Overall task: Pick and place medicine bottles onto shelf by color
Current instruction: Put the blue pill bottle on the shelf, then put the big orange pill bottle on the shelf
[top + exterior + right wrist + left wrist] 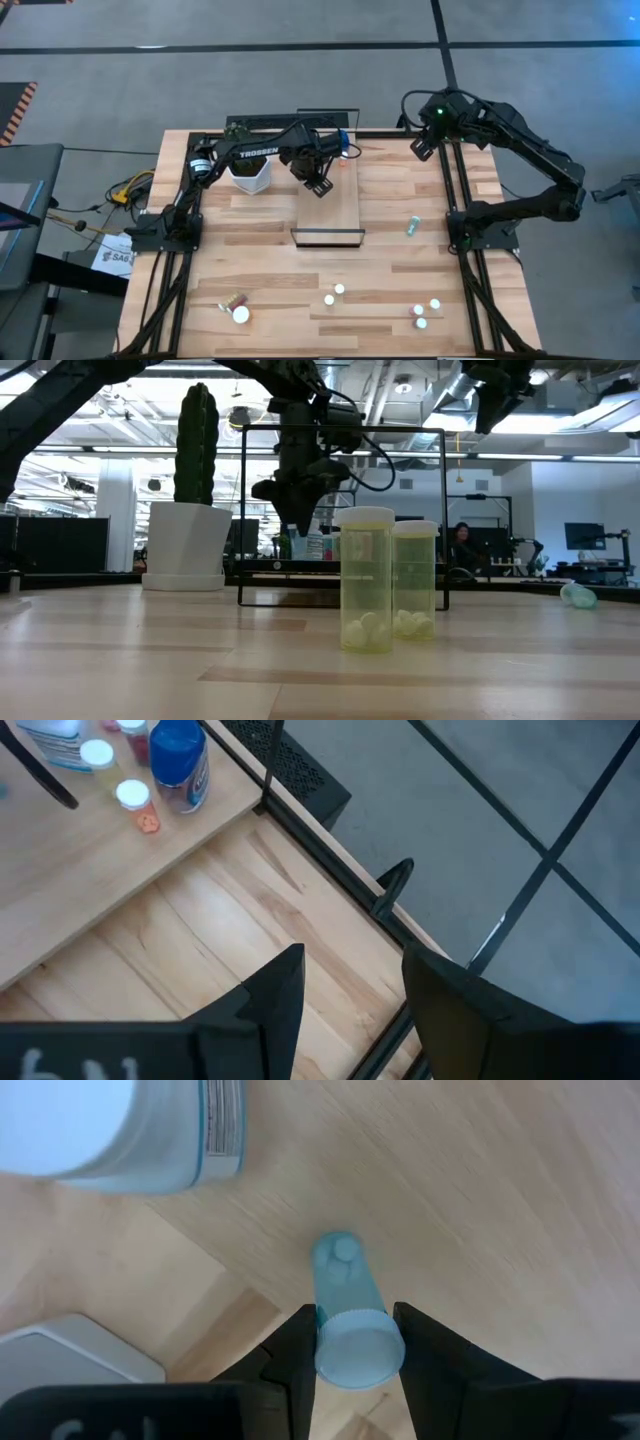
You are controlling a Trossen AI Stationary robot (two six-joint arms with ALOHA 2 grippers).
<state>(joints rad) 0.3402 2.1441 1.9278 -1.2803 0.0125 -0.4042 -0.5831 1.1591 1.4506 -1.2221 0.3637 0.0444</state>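
My left gripper [316, 182] points straight down over the far part of the shelf [338, 212] and is shut on a small pale green medicine bottle [342, 1285] with a white cap. Whether the bottle's base touches the board, I cannot tell. At the shelf's far end stand a blue bottle [180, 758] and some small white-capped ones [133, 796]. My right gripper [345, 985] hangs open, high over the table's far right corner, with nothing between its fingers. Several more bottles [418, 311] stand near the table's front edge. My left gripper pinches the pale green bottle just under its white cap [358, 1348], one finger [296, 1350] on each side. The fingers come from above, pointing down. The bottle stands upright below them, cap up, its base [338, 1252] toward the shelf board.
A white pot [250, 175] with a cactus stands just left of the shelf. A larger white bottle [130, 1130] stands close to the held one. One green bottle [413, 227] lies right of the shelf; a reddish one [233, 301] lies at the front left.
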